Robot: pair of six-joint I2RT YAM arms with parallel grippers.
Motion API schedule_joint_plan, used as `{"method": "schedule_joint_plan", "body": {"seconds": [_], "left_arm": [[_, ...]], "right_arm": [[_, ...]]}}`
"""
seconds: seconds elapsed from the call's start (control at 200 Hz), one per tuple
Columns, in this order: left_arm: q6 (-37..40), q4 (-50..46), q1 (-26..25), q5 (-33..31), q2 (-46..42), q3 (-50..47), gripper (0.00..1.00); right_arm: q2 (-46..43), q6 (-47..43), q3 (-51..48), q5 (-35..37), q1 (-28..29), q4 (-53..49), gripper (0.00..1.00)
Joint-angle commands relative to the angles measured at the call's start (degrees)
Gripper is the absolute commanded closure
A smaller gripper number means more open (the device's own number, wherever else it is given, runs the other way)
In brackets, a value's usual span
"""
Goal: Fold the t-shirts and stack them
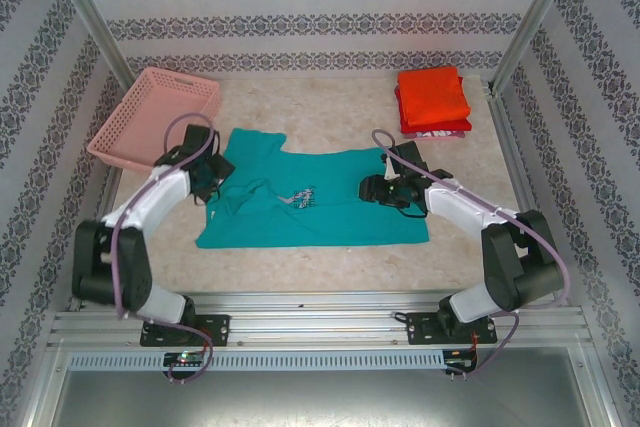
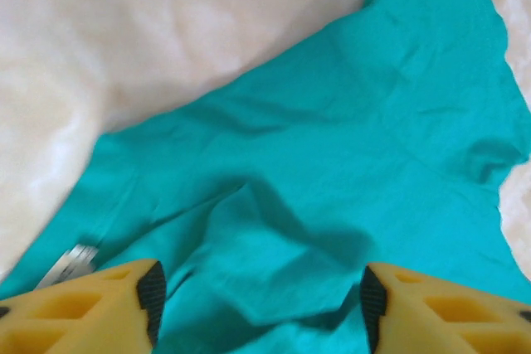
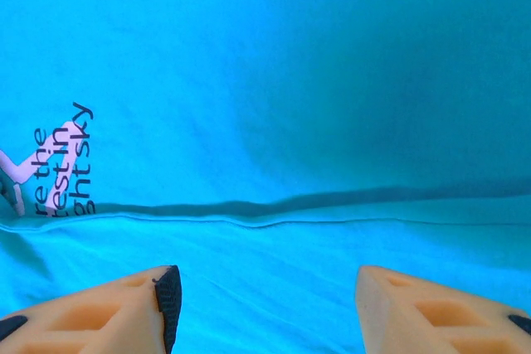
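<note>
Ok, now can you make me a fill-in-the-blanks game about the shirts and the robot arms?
The basket at the far left of the table is coloured ____.
The folded stack of t-shirts lies at the far ____ of the table.
The lowest line of print showing on the teal t-shirt ends in the word ____.
The left gripper and right gripper are both ____.
Missing words: pink, right, sky, open.

Place: lab-like robot test cell
Walls: patterned wallpaper panels point(image 1: 300, 7) on three sides
Frame: aluminium posts point(image 1: 89, 12)
Mount: slotted metal rail point(image 1: 320, 319) along the table's point(image 1: 330, 269) near edge
</note>
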Motion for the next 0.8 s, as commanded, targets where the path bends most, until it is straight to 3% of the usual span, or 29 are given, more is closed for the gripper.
{"method": "schedule_joint_plan", "body": {"seconds": [0.0,0.215,0.45,0.799], "left_arm": [[2.34,-2.91,-0.68,-2.31,8.14,7.24,0.42],[4.83,-8.97,-0.58,-6.35,23.58,25.47,0.49],[4.73,-15.43,-0.68,-4.70,37.03,42.32,0.54],[4.08,-17.31,-0.54,-5.69,42.76,45.24,0.58]], "right_arm": [[1.16,-0.40,1.07,-0.04,-0.26,-0.28,0.42],[1.58,-0.17,0.60,-0.04,-0.35,0.25,0.42],[1.59,0.38,-0.32,0.05,-0.33,0.96,0.42],[1.72,0.29,-1.67,0.80,-0.37,1.08,0.42]]}}
